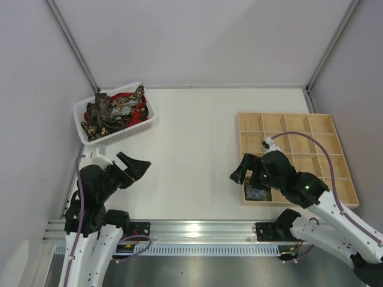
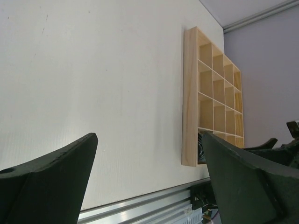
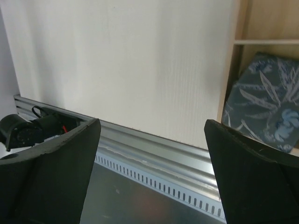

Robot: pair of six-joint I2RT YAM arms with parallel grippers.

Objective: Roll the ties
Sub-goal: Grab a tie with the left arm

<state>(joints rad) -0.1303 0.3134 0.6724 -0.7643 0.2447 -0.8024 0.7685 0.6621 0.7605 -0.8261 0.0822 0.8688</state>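
Several loose ties (image 1: 114, 112), dark brown, red and gold-black, lie heaped in a white basket (image 1: 129, 132) at the far left. One grey-blue tie with a leaf pattern (image 3: 262, 109) sits coiled in the near-left compartment of the wooden tray (image 1: 299, 122), dark in the top view (image 1: 258, 193). My left gripper (image 1: 133, 172) hovers open just in front of the basket, nothing between its fingers (image 2: 149, 140). My right gripper (image 1: 242, 170) stands open and empty at the tray's left edge, beside the coiled tie (image 3: 152, 123).
The tray (image 2: 189, 93) holds many square compartments, its wooden side wall (image 3: 229, 70) rising from the white table. An aluminium rail (image 1: 191, 230) runs along the near edge. Grey walls close in left, right and back.
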